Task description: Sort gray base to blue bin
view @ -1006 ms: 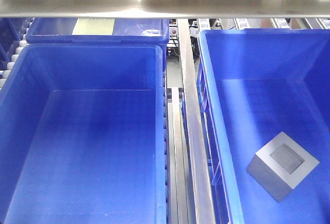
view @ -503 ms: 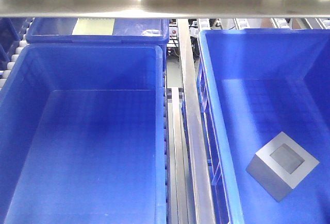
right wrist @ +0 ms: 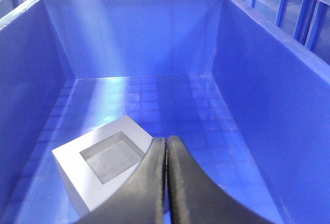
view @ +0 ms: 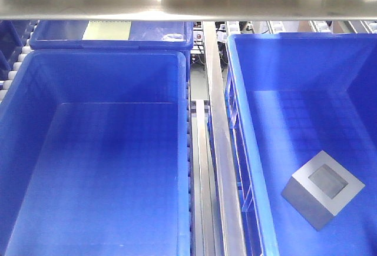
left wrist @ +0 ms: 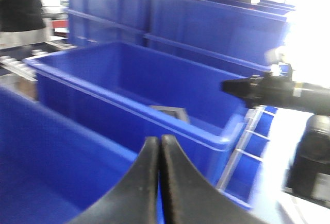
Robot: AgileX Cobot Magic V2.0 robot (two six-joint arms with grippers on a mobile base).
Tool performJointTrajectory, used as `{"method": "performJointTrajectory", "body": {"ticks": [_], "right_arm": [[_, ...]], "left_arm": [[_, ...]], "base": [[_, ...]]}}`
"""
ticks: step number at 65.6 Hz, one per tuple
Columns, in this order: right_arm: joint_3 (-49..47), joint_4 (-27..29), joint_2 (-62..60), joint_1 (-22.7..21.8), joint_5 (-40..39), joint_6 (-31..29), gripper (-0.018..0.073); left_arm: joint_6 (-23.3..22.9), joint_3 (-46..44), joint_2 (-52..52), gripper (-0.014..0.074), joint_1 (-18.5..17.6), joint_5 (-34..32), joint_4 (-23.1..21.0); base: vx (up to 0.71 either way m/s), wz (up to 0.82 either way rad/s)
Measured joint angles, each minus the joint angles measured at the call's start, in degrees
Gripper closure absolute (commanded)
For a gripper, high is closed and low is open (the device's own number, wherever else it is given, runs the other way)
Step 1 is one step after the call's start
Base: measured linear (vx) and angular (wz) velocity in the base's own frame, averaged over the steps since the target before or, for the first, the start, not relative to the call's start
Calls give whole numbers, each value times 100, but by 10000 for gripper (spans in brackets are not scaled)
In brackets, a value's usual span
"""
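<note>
In the front view, the gray block (view: 323, 190) lay on the grid-patterned floor of the right-hand blue bin (view: 235, 91), recess facing up, near the front right part of the floor. A second blue crate (view: 182, 56) with a smooth floor stood to the left across a metal rail (view: 219, 150), with nothing in it. Neither arm showed in this view.

The left wrist view, somewhat blurred, showed the left gripper (left wrist: 159, 147) with its fingers pressed together on nothing, raised outside the bins; a gray edge of the block (left wrist: 170, 113) just showed past the near wall of the bin (left wrist: 206, 136).

In the right wrist view, the right gripper (right wrist: 166, 147) was held level outside the bin (right wrist: 242, 80), fingers closed against each other and empty, well back from the block (right wrist: 103, 157), which rested on the floor with its square recess up.

Judging by this, the block already sat in the target bin, so the sound course would have been to keep the right arm outside the bin, fingers kept clear of the block's corner, so as not to nudge it or catch the rim.
</note>
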Motion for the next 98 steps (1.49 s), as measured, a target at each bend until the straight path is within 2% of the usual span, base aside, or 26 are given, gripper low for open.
{"method": "performJointTrajectory", "body": {"ticks": [10, 15, 29, 40, 47, 56, 60, 84, 98], "right_arm": [[0, 0, 0, 0, 0, 0, 564], [0, 0, 0, 0, 0, 0, 564], [0, 0, 0, 0, 0, 0, 564], [0, 0, 0, 0, 0, 0, 564], [0, 1, 0, 0, 0, 0, 564], [0, 1, 0, 0, 0, 0, 564], [0, 1, 0, 0, 0, 0, 564], [0, 6, 0, 0, 0, 0, 564], [0, 6, 0, 0, 0, 0, 564]], "left_arm": [[336, 0, -290, 603, 1119, 272, 13], [488, 0, -492, 603, 1793, 318, 23], [574, 0, -848, 603, 3623, 323, 40], [574, 0, -855, 603, 4629, 323, 43], [574, 0, -855, 603, 5061, 318, 235], [574, 52, -855, 603, 5352, 280, 858], [574, 142, -855, 603, 5375, 230, 961], [515, 1365, -855, 603, 5375, -671, 890], [488, 1941, -855, 603, 5375, -868, 890]], "base": [[0, 0], [0, 0], [0, 0], [0, 0], [0, 0], [0, 0], [0, 0], [0, 0], [0, 0]]}}
